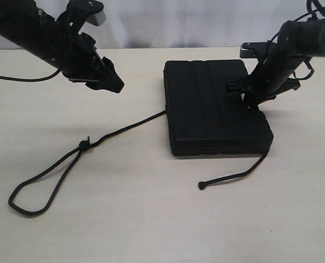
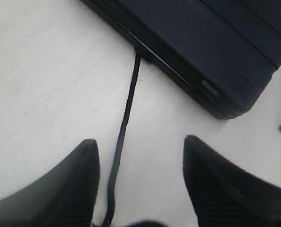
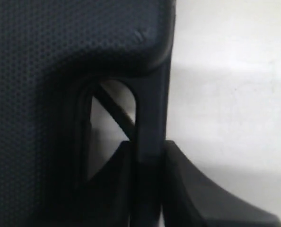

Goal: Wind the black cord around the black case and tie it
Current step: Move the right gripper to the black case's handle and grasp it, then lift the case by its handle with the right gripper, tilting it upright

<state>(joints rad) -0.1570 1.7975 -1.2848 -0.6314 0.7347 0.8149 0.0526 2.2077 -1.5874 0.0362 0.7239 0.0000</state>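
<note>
A: How far along is the wrapping?

B: Barely begun, I'd judge. The table (image 1: 151, 235) carries the black case (image 1: 214, 104) lying flat, right of centre. The black cord (image 1: 131, 126) only passes beneath it, with no turn over the top and no tie.

A: Where does the cord come out?

B: One run leaves the case's left side and trails across the table to a knot (image 1: 84, 145) and a closed loop (image 1: 35, 193) at the near left. The other end comes out by the near right corner and stops at a knobbed tip (image 1: 202, 186), lying free in front of the case.

A: And the claws?

B: The right gripper (image 3: 148, 153) sits at the case's right edge, its fingers pressed together on the handle bar (image 3: 151, 109), one on each side. The left gripper (image 2: 141, 187) hangs above the table left of the case, jaws apart and holding nothing. The cord lies on the table below the gap.

A: So what's left?

B: Nearly all of it, I reckon: both ends brought up over the case, crossed and knotted.

A: Counts?

B: One table, one case, two grippers, one cord, one loop, one knot, one tip
</note>
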